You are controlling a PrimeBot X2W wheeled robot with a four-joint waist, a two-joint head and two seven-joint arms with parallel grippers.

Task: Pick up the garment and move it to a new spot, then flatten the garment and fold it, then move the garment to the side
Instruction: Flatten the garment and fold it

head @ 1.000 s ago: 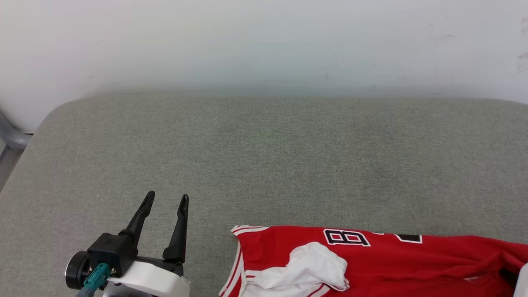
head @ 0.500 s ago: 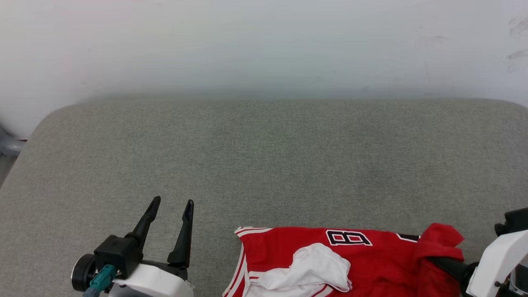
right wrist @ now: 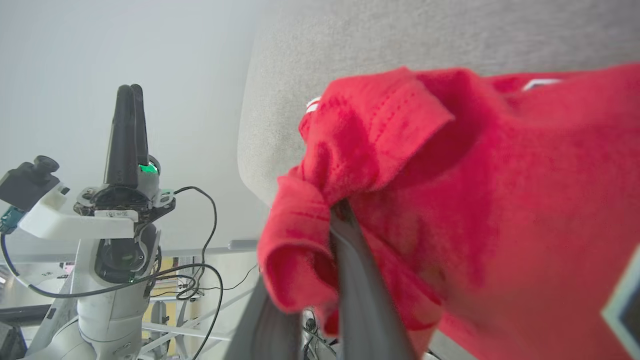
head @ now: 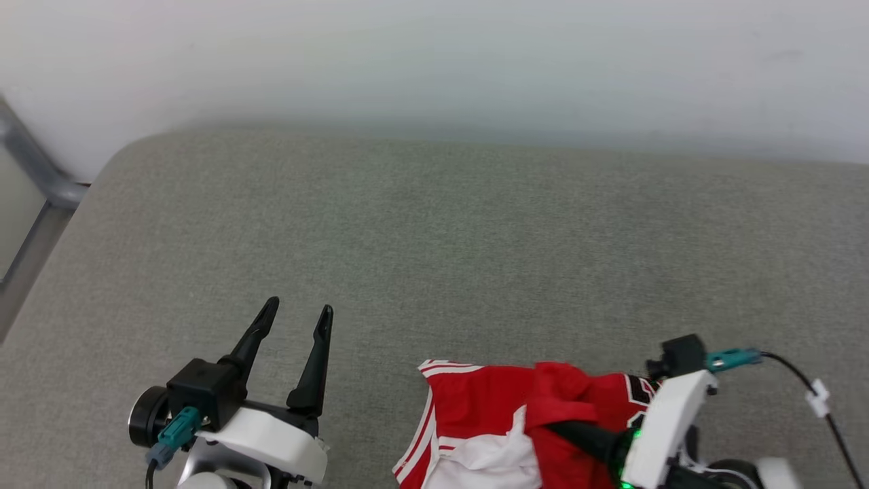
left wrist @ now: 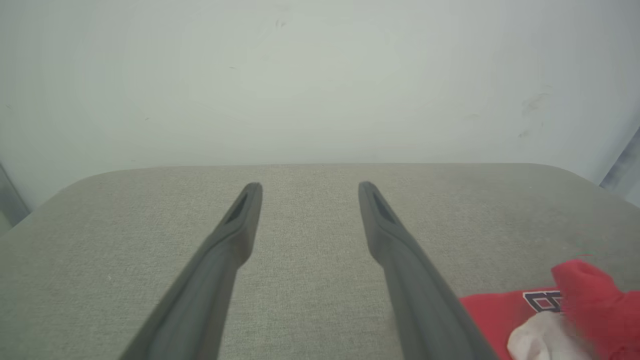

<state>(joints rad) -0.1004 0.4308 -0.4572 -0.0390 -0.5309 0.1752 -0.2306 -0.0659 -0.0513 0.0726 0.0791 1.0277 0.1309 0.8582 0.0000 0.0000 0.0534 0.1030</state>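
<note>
One red garment (head: 475,404) lies bunched, white-trimmed.

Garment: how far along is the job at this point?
Done: right hand shut on a red fold of the garment. In hand: the pick-up, the rest draped on the grey cushion. Left: relocating, flattening, folding, setting aside; left hand open, empty.

Head: downward onto cushion (head: 434,238). Left wrist: low, toward far wall (left wrist: 320,75). Right wrist: tight on garment (right wrist: 500,200); all share garment.
</note>
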